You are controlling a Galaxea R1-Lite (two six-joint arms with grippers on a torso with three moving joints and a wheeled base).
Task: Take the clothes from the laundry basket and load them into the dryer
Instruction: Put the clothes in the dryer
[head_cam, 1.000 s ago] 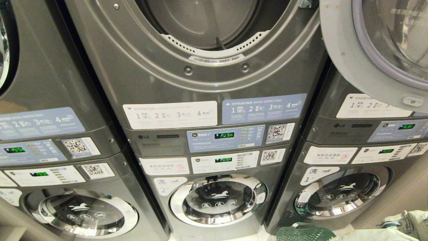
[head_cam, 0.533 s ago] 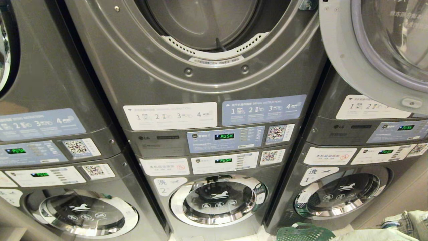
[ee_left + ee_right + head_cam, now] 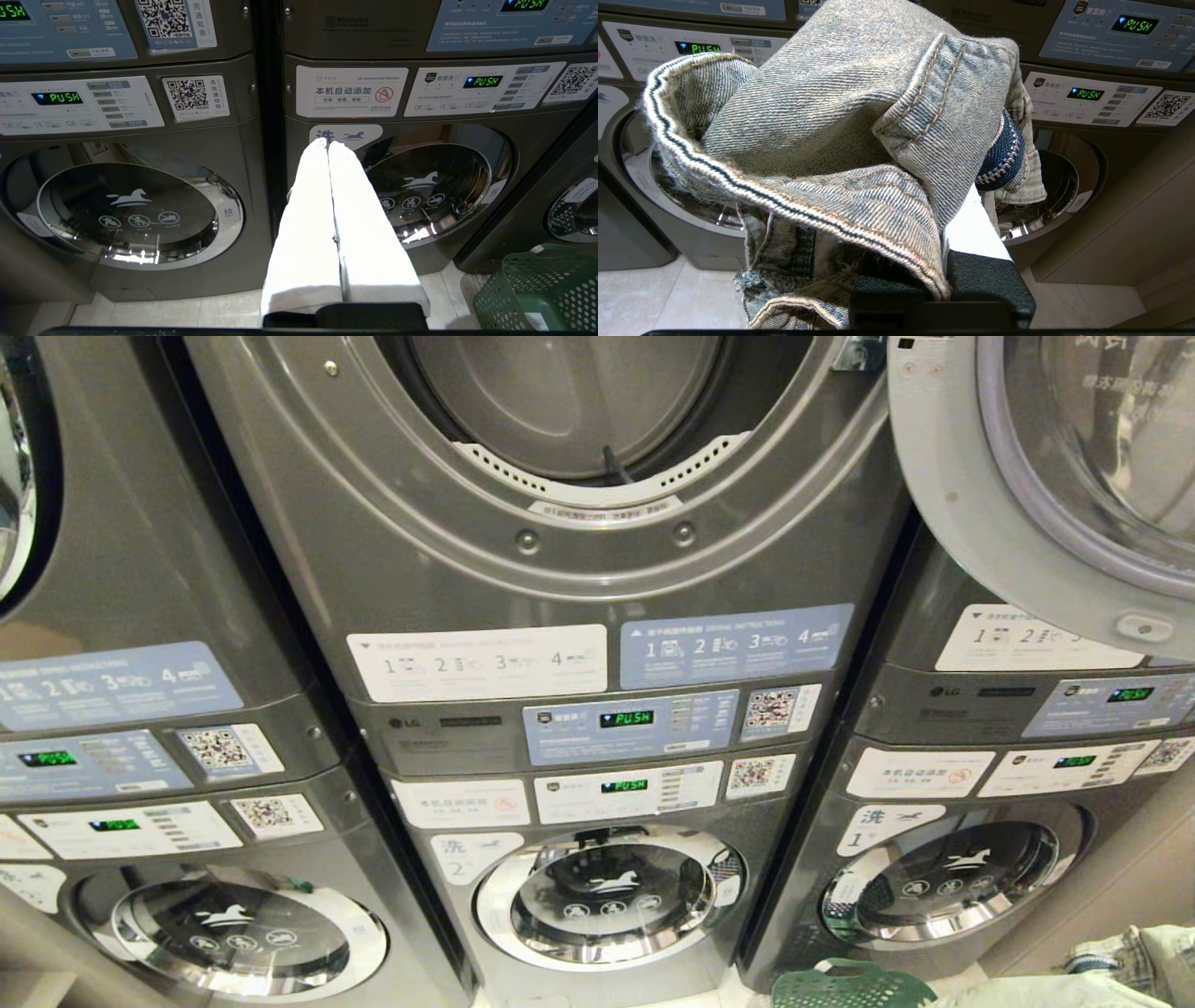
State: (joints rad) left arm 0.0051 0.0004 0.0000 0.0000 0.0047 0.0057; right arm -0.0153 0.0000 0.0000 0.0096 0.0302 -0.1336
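Laundromat machines [image 3: 597,728] ahead — right tool [image 3: 943,261] clamps denim clothes [image 3: 822,140]; left tool [image 3: 328,145] closed, empty.

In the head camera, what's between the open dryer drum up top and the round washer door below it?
In the head view, between the dryer opening and the washer door lie instruction stickers and two control panels with lit green displays.
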